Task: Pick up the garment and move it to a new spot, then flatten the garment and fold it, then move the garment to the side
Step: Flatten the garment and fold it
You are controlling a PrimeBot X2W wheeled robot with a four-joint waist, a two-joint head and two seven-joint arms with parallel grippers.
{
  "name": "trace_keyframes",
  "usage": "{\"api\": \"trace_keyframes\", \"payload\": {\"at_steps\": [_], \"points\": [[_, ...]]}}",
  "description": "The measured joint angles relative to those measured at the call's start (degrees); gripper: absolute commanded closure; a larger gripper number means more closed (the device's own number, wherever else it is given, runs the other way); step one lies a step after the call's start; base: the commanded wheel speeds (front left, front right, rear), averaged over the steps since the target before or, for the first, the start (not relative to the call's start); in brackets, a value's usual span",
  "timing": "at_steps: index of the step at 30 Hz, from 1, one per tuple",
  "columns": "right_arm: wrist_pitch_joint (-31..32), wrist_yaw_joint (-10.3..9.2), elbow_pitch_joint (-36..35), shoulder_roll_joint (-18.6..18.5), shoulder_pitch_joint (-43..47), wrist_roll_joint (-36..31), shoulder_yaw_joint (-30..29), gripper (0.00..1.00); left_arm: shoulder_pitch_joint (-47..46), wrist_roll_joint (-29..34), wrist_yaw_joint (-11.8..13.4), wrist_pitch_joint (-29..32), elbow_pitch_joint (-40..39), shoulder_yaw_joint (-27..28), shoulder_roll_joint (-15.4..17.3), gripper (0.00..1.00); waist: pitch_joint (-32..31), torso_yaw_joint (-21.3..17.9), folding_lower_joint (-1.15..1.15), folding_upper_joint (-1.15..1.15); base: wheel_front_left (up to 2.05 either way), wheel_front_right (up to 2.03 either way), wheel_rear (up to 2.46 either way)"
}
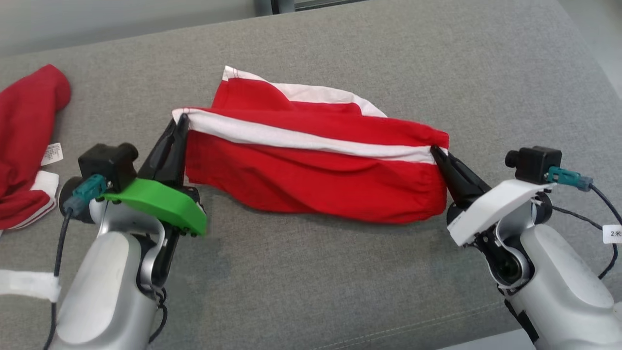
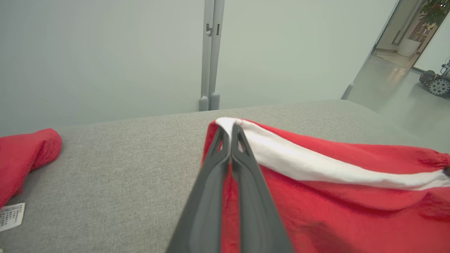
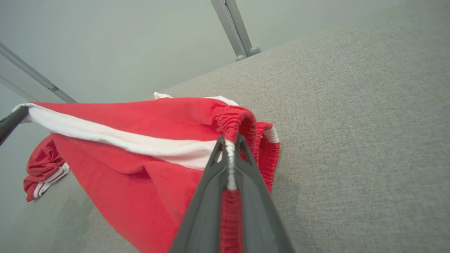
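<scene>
My left gripper [image 1: 181,122] is closed tight on the white-striped corner of a red garment [image 1: 316,184], at the garment's 9 o'clock end. My right gripper [image 1: 434,150] is pinched shut on the gathered elastic edge at its 3 o'clock end. Between the two grippers the garment's upper edge runs in a taut line with a white stripe [image 1: 301,138] along it, and red cloth sags below in soft folds. A further flap of the garment, red with a white border, lies toward 12 o'clock on the grey fabric surface [image 1: 340,282]. Well apart, at the surface's 9 o'clock edge, a second red garment [image 1: 24,126] lies crumpled, with a white label [image 1: 52,154] showing.
</scene>
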Motion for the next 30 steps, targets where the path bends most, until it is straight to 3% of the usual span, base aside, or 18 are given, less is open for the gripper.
{"api": "trace_keyframes", "payload": {"at_steps": [14,28,30], "points": [[-0.2,0.00,5.2,5.1,-8.9,2.5,1.1,1.00,-15.3,2.1,-0.2,3.2,13.3,0.3,1.6,1.00,8.5,-5.8,0.00,0.00,0.00,0.00,0.00],[-4.2,0.01,11.3,6.6,-13.6,3.0,2.8,1.00,-22.8,3.5,-1.0,0.5,24.1,0.4,1.6,1.00,13.1,-8.8,0.00,0.00,0.00,0.00,0.00],[-4.7,0.01,11.9,6.8,-14.1,3.1,3.1,0.89,-23.7,3.6,-1.0,0.0,25.2,0.4,1.5,1.00,13.2,-8.9,0.00,0.00,0.00,0.00,0.00]]}}
